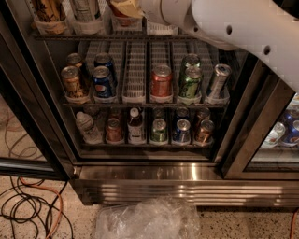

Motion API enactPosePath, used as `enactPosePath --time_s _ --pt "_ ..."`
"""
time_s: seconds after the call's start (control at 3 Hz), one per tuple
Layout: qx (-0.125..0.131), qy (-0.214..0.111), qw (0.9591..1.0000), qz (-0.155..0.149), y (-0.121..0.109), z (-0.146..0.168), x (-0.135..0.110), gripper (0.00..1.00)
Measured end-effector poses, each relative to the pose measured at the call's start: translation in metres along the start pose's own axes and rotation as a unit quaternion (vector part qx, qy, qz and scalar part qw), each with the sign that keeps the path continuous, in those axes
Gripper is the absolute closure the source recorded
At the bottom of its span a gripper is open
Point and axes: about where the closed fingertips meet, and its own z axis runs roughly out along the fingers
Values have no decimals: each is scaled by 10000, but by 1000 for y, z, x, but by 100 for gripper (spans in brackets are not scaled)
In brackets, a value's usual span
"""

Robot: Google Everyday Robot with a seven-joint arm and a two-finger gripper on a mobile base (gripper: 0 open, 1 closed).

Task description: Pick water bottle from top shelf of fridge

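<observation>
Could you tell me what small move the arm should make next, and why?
Probably lift the gripper up and draw it back: it sits at the top shelf, with the water bottle apparently gripped and being lifted out.

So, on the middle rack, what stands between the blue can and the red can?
Only a white lane tray with no can in it, in the camera view. The hand is above, at the top shelf.

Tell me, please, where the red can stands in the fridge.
The red can stands mid-frame on the middle rack, between an empty tray lane and the green cans; the hand is above, at the top shelf.
</observation>
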Motion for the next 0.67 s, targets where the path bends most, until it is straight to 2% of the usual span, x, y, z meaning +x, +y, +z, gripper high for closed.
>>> enactPosePath --time_s 0.33,0.67 --pt "575 -45 9981 -213 -26 -22 -19 100" --pt "955 14 9954 16 -33 -42 -24 100"
